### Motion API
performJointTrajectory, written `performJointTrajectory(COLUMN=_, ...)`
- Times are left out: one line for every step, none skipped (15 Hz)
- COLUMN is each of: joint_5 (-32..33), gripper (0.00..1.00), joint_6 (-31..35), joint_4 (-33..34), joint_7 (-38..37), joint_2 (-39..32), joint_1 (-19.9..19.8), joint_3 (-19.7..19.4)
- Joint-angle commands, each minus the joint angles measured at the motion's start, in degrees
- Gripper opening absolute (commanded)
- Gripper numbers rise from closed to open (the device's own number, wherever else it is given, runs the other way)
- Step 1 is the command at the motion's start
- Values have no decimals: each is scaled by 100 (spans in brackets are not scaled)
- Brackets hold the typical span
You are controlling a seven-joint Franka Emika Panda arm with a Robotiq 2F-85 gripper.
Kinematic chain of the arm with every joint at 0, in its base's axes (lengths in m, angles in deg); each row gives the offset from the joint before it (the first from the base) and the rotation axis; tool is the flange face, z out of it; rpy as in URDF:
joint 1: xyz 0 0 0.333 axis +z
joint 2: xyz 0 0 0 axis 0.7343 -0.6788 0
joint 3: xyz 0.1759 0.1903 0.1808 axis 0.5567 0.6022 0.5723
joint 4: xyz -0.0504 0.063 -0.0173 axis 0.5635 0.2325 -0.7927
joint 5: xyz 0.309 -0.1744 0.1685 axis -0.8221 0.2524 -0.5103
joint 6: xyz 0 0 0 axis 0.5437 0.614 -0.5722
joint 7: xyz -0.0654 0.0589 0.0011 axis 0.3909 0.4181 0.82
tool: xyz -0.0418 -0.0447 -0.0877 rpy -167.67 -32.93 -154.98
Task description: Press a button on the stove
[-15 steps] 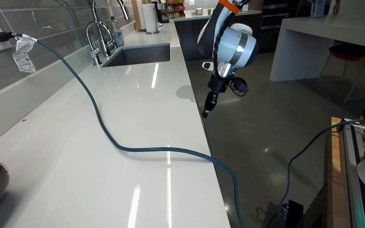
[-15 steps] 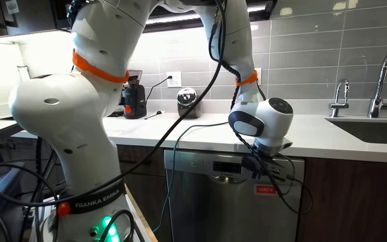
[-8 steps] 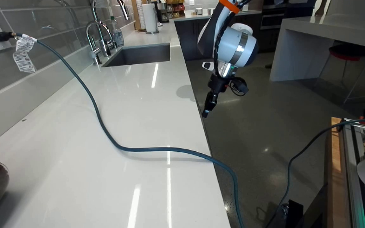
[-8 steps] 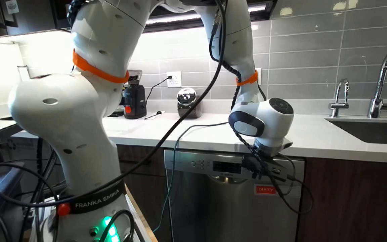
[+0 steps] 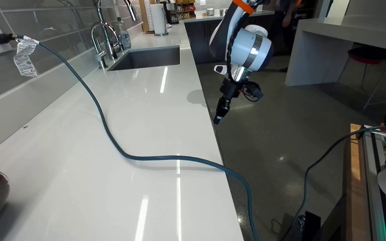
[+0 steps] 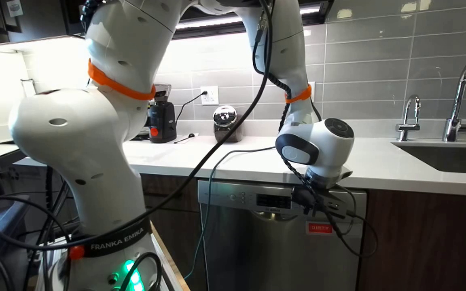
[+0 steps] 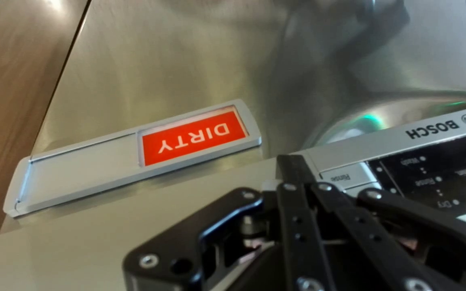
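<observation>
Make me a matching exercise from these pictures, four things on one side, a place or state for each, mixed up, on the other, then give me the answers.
1 fingers
2 DIRTY sign
3 blue-green cord
4 paper towel roll

A draped over the edge of the counter
B upright, beyond the sink
C shut together
D on the front of the dishwasher

Pairs: 1-C, 2-D, 3-A, 4-B
</observation>
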Motion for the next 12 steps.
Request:
performJointTrajectory(joint_5=-248, gripper=0, joint_6=142, joint_4=93, joint_7=257, joint_2=-127, joint_1=-137, joint_3=209)
performJointTrajectory(joint_5=-251, gripper=0, joint_6=146, joint_4=94, joint_7=269, joint_2=-131, joint_1=-154, joint_3=226)
performJointTrajectory(joint_5=-260, gripper=0, joint_6=145, joint_4=94, joint_7=282, joint_2=-136, joint_1=-172, joint_3=240)
performJointTrajectory(joint_5=-275, gripper=0, joint_6=149, joint_4=94, joint_7=307, joint_2=-140, joint_1=-187, joint_3=254)
performJointTrajectory(joint_5=-284, gripper=0, joint_6=151, joint_4=93, joint_7=325, joint_2=-141, joint_1=-197, joint_3=264)
performJointTrajectory(joint_5=-293, gripper=0, joint_6=153, joint_4=93, joint_7=340, joint_2=-142, joint_1=-205, joint_3=271)
performJointTrajectory(joint_5=-297, gripper=0, joint_6=152, joint_4=92, joint_7=349, joint_2=-142, joint_1=-212, joint_3=276)
performJointTrajectory(joint_5=-299, gripper=0, joint_6=151, joint_4=91, joint_7=354, joint_2=-143, joint_1=-223, joint_3=285)
performJointTrajectory(joint_5=-297, gripper=0, joint_6=149, joint_4=90, joint_7=354, joint_2=-144, joint_1=-231, joint_3=291)
performJointTrajectory(joint_5=-296, gripper=0, joint_6=153, joint_4=88, joint_7=359, joint_2=-146, joint_1=-241, joint_3=300)
performJointTrajectory(joint_5=-292, gripper=0, joint_6=151, joint_4=86, joint_7=361, joint_2=-146, joint_1=-248, joint_3=306)
performJointTrajectory(joint_5=-293, gripper=0, joint_6=151, joint_4=84, joint_7=368, joint_2=-149, joint_1=-260, joint_3=316)
